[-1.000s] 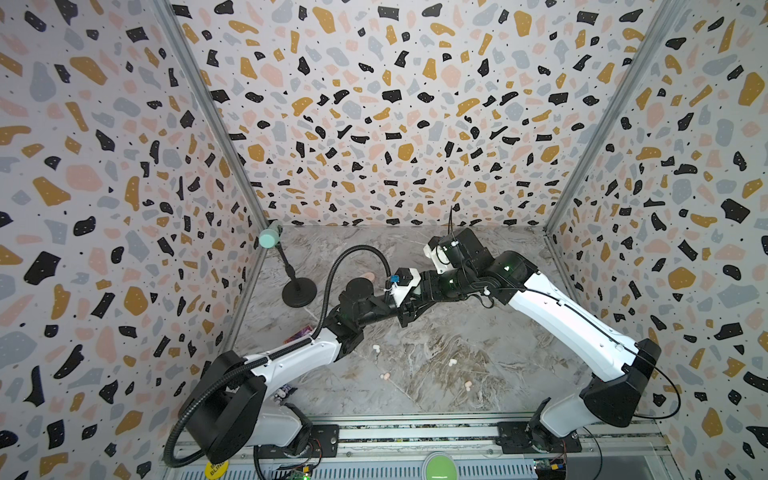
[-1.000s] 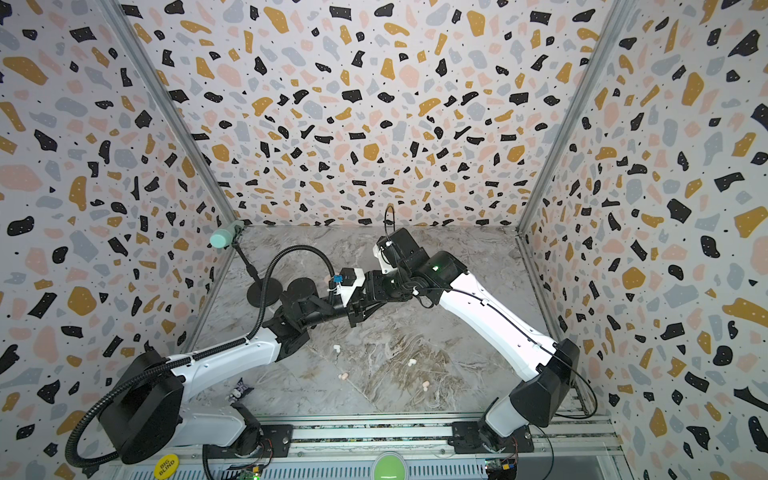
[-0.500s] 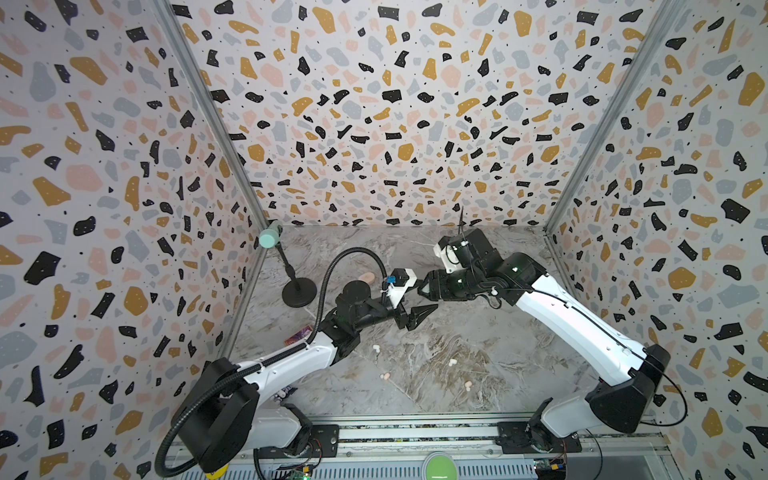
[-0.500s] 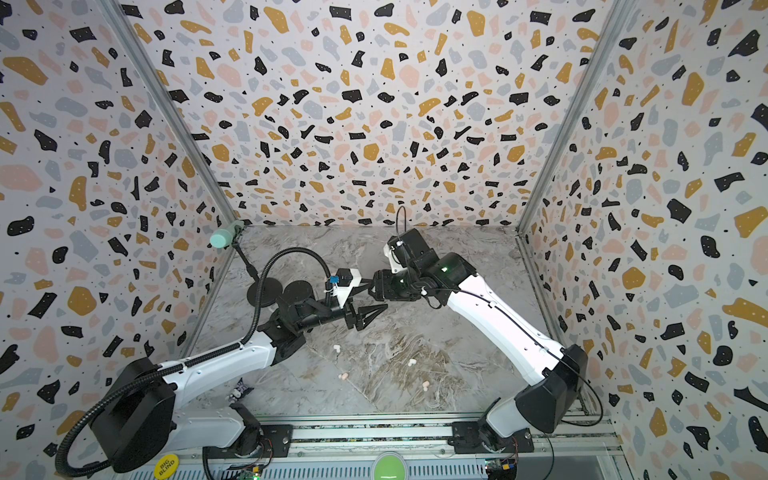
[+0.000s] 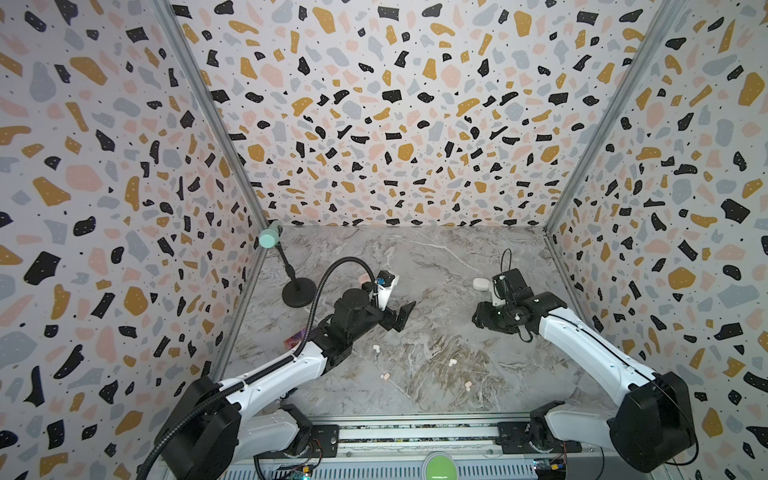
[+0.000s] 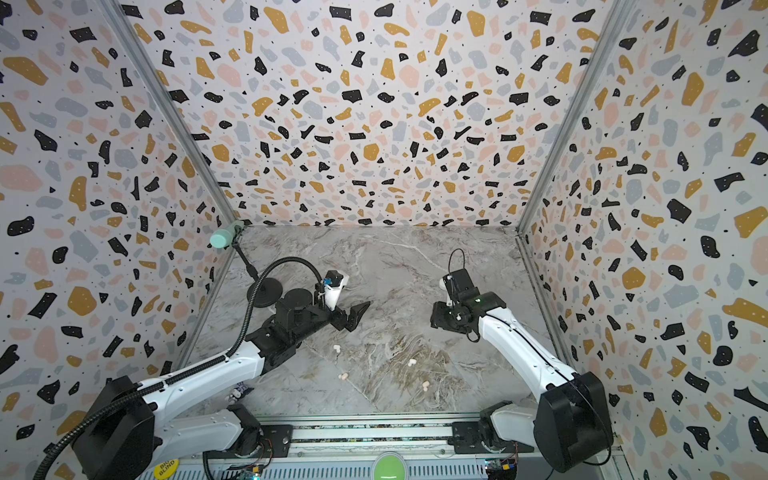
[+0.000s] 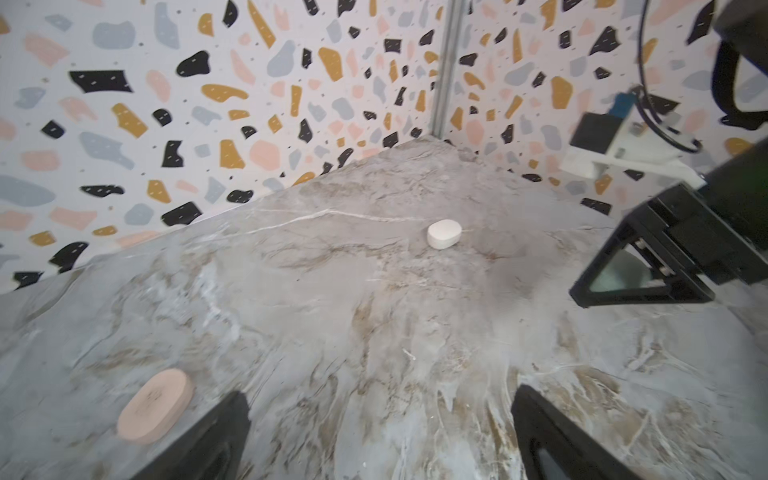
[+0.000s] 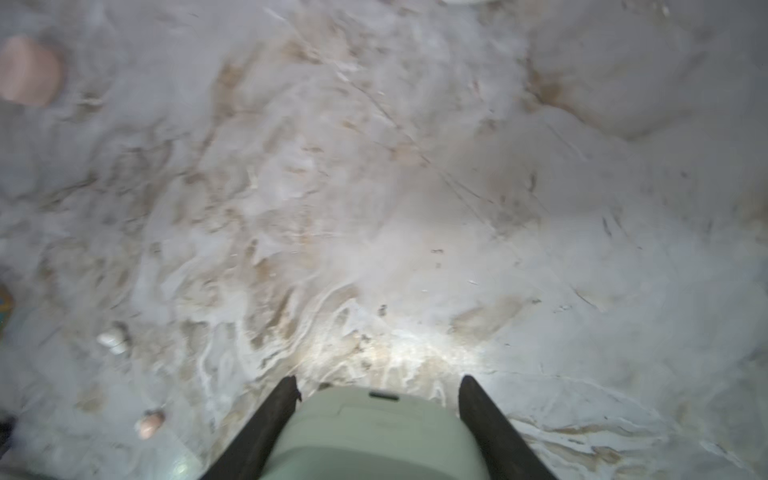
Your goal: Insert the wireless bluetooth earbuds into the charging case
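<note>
Jaws of the left gripper [image 5: 401, 316] stand fully apart and empty over the marble table [image 5: 436, 257], left of centre, touching nothing. A pink case [image 7: 156, 405] lies near it on the far side.

The wireless bluetooth earbuds [image 5: 377, 348] lie loose on the table. Four show in both top views, scattered between the two arms and nearer the front edge than either gripper. The closest bud sits just on the near side of the left gripper, so the left arm is judged the nearer one for the pick. The move it calls for looks like a short reach toward the near edge and down. That bud is too small to read its long axis.

A white case [image 5: 481, 284] rests to the far right, near the right arm's wrist. The right gripper [image 8: 379, 386] is clamped on a mint charging case [image 8: 374, 432], held to the right, well apart from the buds. That wrist view is blurred, so whether the lid is open probably cannot be settled.
</note>
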You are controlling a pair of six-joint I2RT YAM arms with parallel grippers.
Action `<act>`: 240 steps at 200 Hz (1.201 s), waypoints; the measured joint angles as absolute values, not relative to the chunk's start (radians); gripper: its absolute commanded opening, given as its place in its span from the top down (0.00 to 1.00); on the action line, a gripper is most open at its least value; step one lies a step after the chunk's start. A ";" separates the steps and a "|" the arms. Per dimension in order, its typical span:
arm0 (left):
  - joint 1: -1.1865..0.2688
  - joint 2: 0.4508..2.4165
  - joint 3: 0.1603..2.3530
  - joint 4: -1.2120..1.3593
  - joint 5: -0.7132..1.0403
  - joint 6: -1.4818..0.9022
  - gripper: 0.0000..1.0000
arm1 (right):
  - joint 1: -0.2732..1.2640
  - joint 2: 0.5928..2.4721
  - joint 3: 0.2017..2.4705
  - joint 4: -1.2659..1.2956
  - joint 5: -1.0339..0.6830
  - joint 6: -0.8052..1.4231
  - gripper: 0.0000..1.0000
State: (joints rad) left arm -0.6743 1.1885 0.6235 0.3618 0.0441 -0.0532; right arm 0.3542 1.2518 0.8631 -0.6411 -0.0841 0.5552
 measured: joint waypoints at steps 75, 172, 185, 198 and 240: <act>-0.662 1.184 0.590 0.300 -0.138 -0.114 0.00 | 0.305 1.294 0.641 -0.491 -0.001 0.612 0.65; -0.628 1.183 0.589 0.298 -0.136 -0.136 0.00 | 0.300 1.289 0.609 -0.488 0.008 0.646 0.17; -0.624 1.183 0.589 0.295 -0.136 -0.136 0.00 | 0.297 1.282 0.626 -0.525 0.004 0.645 0.15; -0.623 1.183 0.589 0.292 -0.135 -0.136 0.00 | 0.295 1.276 0.663 -0.566 -0.004 0.644 0.14; -0.623 1.183 0.589 0.290 -0.122 -0.136 0.00 | 0.261 1.274 0.854 -0.620 -0.040 0.614 0.12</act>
State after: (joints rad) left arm -0.6228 1.1831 0.5892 0.2897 -0.1219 -0.1356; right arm 0.2611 1.2739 0.8536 -0.6201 -0.0399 0.6144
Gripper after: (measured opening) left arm 0.999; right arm 0.879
